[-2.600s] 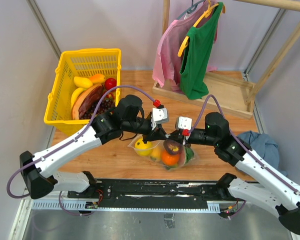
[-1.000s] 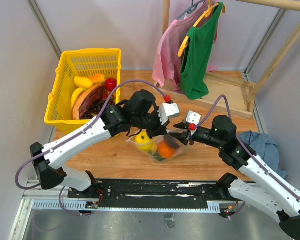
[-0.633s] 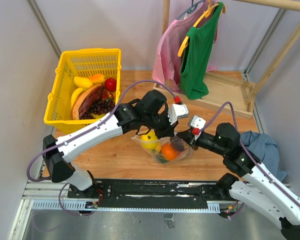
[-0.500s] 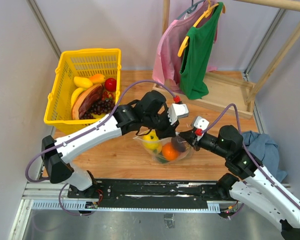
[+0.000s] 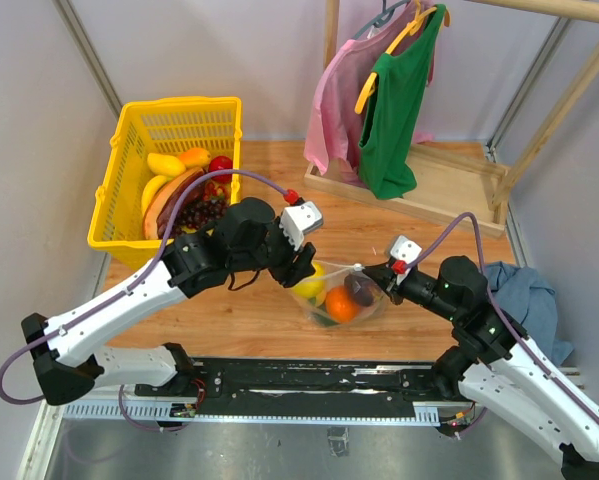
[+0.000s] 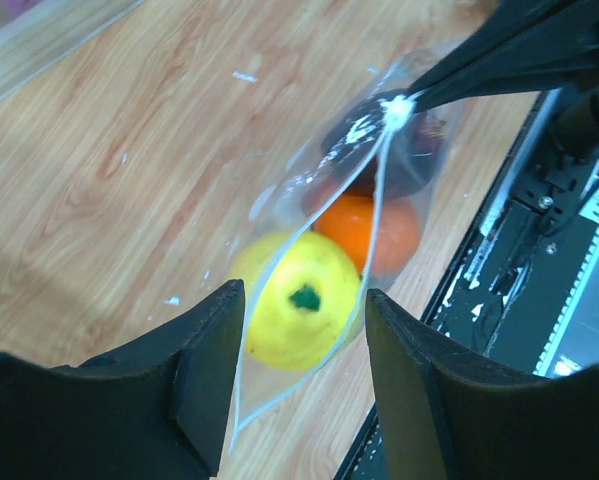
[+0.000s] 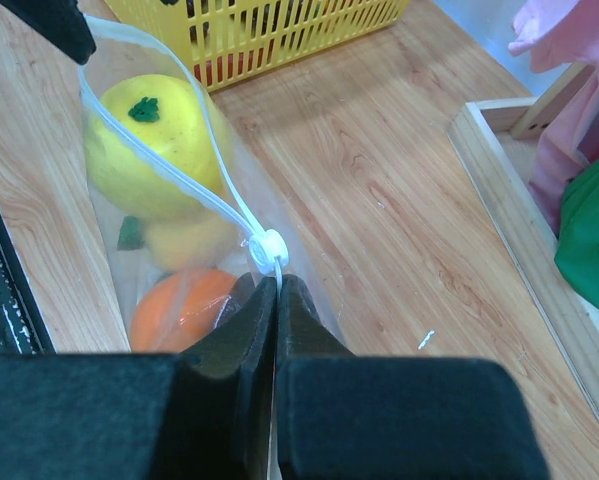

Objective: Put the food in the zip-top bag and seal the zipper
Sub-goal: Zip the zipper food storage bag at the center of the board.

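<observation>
Zip-top bag (image 5: 335,296) sits over the wooden table (image 5: 229,322) near its front edge, strung between the 2 grippers. We cannot tell if its bottom rests on the wood or hangs just above it.

Left gripper (image 5: 301,268) is at the bag's left end. In the left wrist view its 2 fingers (image 6: 207,375) are spread wide, with the bag's end in the gap between them. The zipper (image 6: 309,235) passes close by the left-hand finger, and we see no pinch there.

Right gripper (image 5: 369,272) is at the bag's right end. In the right wrist view its fingertips (image 7: 262,305) are pressed together, pinching the zipper just below a small white slider (image 7: 268,245). From that pinched end the strip shows as 2 white lines that part as they run toward the left gripper, so the mouth looks unsealed along that stretch.

Inside the bag we see:
- 1 yellow lemon (image 6: 297,310) nearest the left gripper
- 1 orange (image 6: 376,232) in the middle
- 1 dark purple piece (image 6: 397,152) under the right gripper's tips
- 1 green piece (image 7: 131,233) under the lemon

Yellow basket (image 5: 179,103) stands at the back left of the table, well apart from the bag, with more toy fruit (image 5: 184,195) in it. A pink garment (image 5: 331,110) and a green garment (image 5: 394,110) hang at the back over a wooden tray (image 5: 449,195). A blue cloth (image 5: 524,285) lies at the right edge.
</observation>
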`<state>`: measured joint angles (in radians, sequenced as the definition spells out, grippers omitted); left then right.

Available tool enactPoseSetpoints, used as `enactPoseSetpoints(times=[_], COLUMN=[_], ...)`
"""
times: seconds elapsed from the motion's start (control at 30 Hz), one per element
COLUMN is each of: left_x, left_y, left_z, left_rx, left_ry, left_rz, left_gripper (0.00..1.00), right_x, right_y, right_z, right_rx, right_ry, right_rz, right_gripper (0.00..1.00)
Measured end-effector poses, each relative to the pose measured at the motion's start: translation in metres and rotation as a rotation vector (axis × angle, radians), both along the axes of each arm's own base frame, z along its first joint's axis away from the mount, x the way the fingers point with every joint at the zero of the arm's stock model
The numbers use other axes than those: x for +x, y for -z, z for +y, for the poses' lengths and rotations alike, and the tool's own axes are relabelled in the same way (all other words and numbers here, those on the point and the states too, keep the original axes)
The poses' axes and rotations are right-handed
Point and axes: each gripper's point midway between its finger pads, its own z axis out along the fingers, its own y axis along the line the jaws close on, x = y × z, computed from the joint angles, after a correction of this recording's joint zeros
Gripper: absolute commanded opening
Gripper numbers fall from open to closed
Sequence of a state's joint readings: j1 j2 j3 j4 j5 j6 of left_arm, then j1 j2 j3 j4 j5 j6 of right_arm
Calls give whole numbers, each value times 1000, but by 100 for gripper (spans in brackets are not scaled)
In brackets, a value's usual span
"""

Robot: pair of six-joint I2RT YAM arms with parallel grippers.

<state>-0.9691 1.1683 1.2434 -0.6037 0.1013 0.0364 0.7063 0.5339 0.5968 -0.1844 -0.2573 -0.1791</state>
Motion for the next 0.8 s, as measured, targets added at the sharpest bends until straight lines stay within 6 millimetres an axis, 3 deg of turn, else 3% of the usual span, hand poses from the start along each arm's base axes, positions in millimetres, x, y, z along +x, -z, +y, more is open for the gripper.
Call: enactPoseSetpoints(times=[0.33,0.47,0.63,0.73,0.8], left_x=[7,10,8,6,8], left_y=[39,46,51,51,39], left_z=[32,42,47,50,48], left_rx=[105,131,151,176,189], left_ry=[-164,-217,-236,-240,-240], left_rz=[101,120,145,166,172], left_gripper=[48,34,2,0,0], right_x=[-1,-1,-1,1,2], right_y=[-2,-2,-4,-6,-7], right_z=[0,0,-1,-3,-4], right_rx=[5,6,11,15,17], right_ry=[0,0,2,16,24], right_rz=[-6,-7,-14,-22,-27], right_gripper=[1,1,1,1,1])
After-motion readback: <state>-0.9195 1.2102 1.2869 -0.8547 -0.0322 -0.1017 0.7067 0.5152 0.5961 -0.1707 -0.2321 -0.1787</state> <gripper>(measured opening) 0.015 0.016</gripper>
